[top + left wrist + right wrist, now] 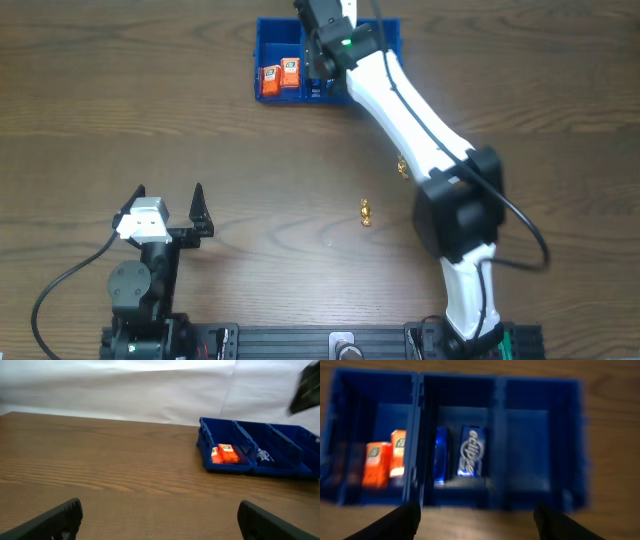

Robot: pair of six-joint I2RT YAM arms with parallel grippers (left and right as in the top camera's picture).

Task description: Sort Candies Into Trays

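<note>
A blue tray (262,45) with three compartments stands at the far edge of the table. Two orange candy boxes (382,462) lie in one end compartment and two blue mint packs (462,452) in the middle one. The other end compartment (527,450) holds nothing. My right gripper (477,525) hangs open above the tray's near wall with nothing between its fingers. Two small gold-wrapped candies (366,212) (401,168) lie on the table mid-right. My left gripper (169,192) rests open near the left front, far from the tray (202,440) and the orange boxes (225,454).
The right arm (420,120) stretches diagonally from its base across the right half of the table, passing beside one gold candy. Bare wooden tabletop (150,100) spreads between the left gripper and the tray.
</note>
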